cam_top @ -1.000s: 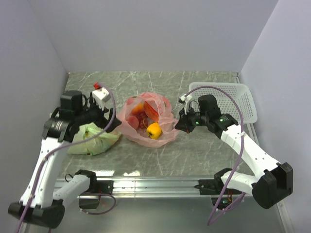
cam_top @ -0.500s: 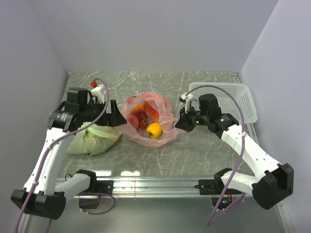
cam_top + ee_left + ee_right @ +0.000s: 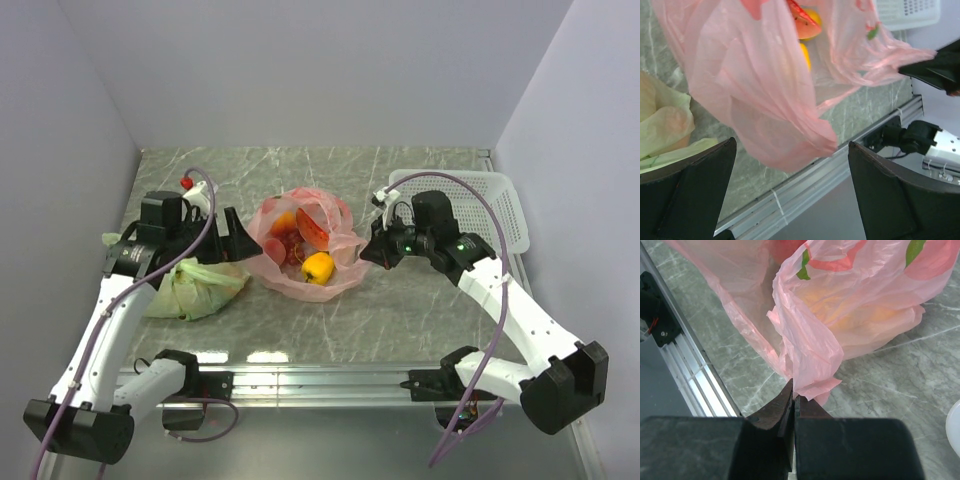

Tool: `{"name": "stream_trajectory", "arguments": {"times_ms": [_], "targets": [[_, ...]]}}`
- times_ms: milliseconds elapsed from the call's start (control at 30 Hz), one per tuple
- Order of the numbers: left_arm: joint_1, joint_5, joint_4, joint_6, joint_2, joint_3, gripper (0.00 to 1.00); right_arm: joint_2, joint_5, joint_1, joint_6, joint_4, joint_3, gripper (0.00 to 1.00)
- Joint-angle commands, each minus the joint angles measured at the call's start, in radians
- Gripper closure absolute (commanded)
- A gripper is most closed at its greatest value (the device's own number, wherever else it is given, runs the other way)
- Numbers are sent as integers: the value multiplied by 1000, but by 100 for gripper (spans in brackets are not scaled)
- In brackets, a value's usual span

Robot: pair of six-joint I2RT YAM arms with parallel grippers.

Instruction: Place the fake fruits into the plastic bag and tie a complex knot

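The salmon-pink plastic bag [image 3: 300, 252] lies open mid-table. Inside it are fake fruits: a yellow one [image 3: 317, 267], an orange one [image 3: 283, 222] and a dark red one [image 3: 311, 229]. My left gripper [image 3: 238, 240] is wide open at the bag's left side. In the left wrist view a fold of the bag [image 3: 765, 90] hangs between the spread fingers [image 3: 695, 190]. My right gripper [image 3: 368, 250] is shut on the bag's right edge; in the right wrist view the jaws pinch the pink film [image 3: 810, 385]. No knot of the handles is in view.
A pale green knotted bag [image 3: 195, 285] lies under my left arm, left of the pink bag. A white slotted basket [image 3: 480, 205] stands at the back right. The table's aluminium front rail [image 3: 320, 380] runs along the near edge.
My left arm has turned its open gripper, almost in place, at the pink bag's left side. The right gripper has stayed put, shut on the bag.
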Motion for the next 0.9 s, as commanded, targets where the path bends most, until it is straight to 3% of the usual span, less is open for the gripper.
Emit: {"name": "stream_trajectory", "arguments": {"times_ms": [0,200,300,500,533,633,867], "targets": [[-5,-38,105,-52,-8,-16,1,-30,6,12,1,19,44,100],[-37,-66,193,-66,8,-51,2,-23,8,18,1,13,55,100],[-44,-61,233,-71,31,-55,16,-18,12,18,0,6,69,100],[-48,6,165,-9,43,4,77,-15,29,17,24,-20,122,100],[-48,8,148,-5,43,18,96,-17,32,18,29,-21,133,100],[-46,25,96,37,52,122,100,-26,46,1,49,-23,191,100],[12,-23,117,107,126,606,100,-24,85,-126,139,8,524,100]]}}
